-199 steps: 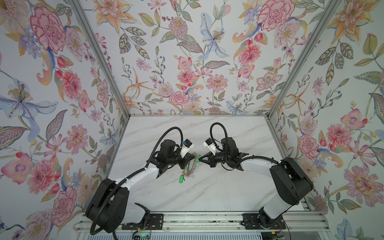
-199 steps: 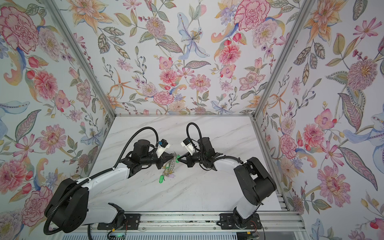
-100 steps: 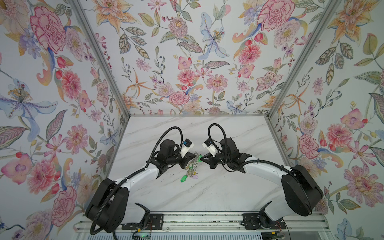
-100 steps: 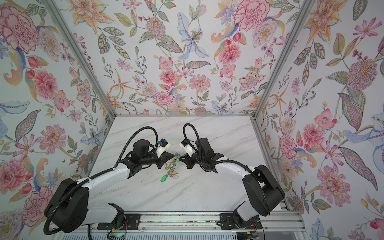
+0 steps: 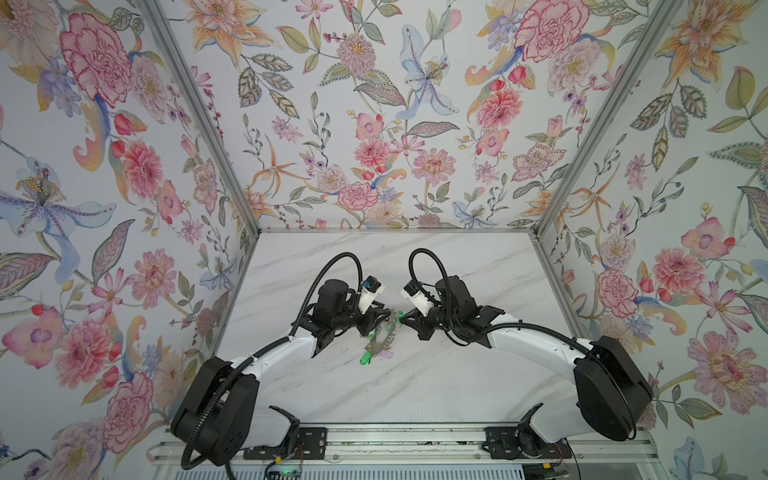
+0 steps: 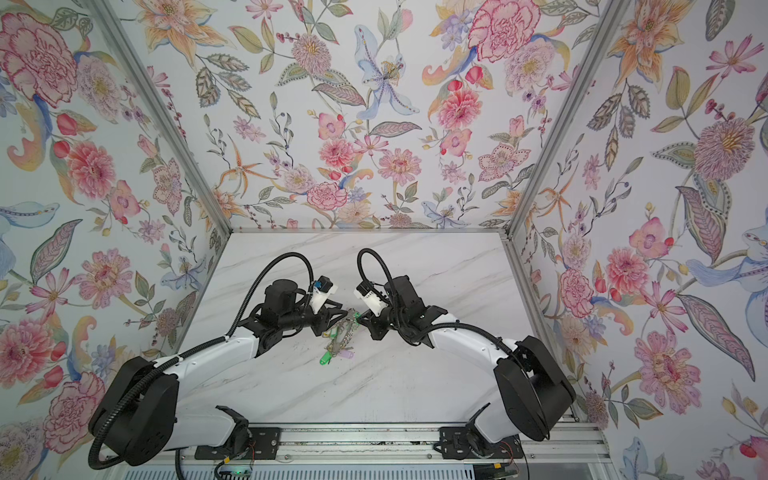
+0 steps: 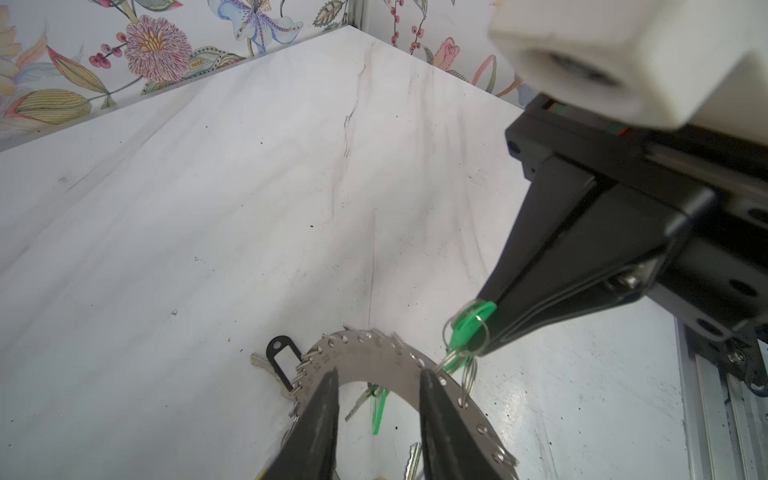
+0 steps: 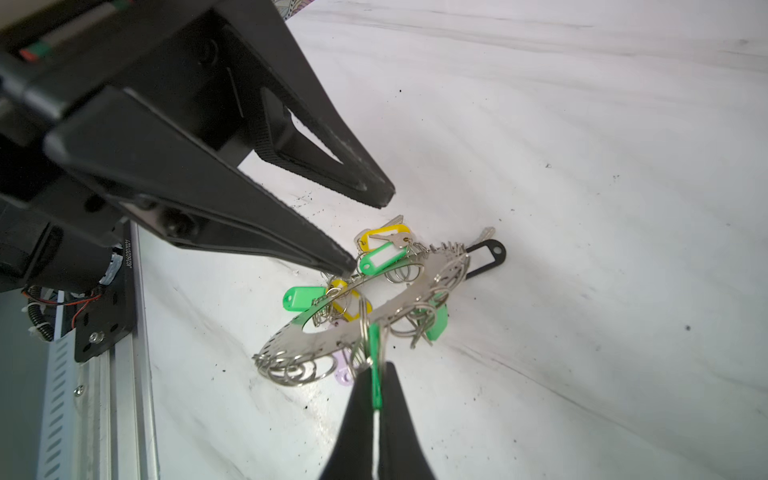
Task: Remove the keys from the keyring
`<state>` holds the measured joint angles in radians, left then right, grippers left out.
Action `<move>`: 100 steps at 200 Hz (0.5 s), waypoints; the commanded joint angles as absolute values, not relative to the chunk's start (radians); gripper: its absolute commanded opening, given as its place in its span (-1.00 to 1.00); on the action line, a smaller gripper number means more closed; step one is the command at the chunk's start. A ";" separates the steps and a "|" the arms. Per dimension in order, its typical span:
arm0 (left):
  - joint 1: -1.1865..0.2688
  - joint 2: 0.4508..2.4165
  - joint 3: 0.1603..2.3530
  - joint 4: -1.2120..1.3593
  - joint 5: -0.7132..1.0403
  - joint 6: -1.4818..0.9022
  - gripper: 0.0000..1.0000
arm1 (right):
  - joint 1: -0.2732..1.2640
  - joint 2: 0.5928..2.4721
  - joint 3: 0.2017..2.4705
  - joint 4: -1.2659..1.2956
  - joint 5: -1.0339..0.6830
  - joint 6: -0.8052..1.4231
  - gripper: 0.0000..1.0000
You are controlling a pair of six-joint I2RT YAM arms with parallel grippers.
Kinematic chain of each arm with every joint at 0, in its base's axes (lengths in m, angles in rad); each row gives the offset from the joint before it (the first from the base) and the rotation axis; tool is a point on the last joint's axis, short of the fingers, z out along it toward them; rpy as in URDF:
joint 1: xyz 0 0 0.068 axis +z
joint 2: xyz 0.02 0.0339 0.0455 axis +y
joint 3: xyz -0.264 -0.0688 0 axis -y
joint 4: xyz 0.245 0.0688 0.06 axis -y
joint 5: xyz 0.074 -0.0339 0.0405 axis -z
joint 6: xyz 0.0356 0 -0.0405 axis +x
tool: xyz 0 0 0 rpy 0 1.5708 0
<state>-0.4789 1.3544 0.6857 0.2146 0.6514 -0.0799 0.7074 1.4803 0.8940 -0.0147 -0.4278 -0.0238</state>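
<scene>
The keyring (image 8: 320, 340) sits tipped up in the middle of the marble table (image 5: 415, 386), its low edge on the top, with the keys (image 8: 384, 257) hanging off its rim. The right gripper (image 8: 377, 374) pinches one green tag (image 8: 375, 349) tight. The left gripper (image 7: 376, 384) is loose, its fingers spread apart by the ring. Bare table lies all round. Tiny numbers on the ring are too blurry to read.
</scene>
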 commanded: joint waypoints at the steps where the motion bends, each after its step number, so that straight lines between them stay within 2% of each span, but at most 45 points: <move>1: -0.486 1.349 0.686 0.243 0.709 -0.095 -0.30 | 0.718 1.466 0.931 -0.036 -0.412 -0.056 -1.00; 26: -0.494 1.363 0.693 0.214 0.720 -0.080 -0.30 | 0.717 1.466 0.933 -0.031 -0.412 -0.055 -1.00; 100: -0.505 1.450 0.646 0.365 0.770 -0.146 -0.29 | 0.717 1.445 0.933 -0.022 -0.416 -0.057 -1.00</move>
<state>-0.4980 1.4139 0.6571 0.3073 0.7330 -0.1196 0.7124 1.4780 0.9054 -0.0334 -0.4103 -0.0311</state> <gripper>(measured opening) 0.355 0.050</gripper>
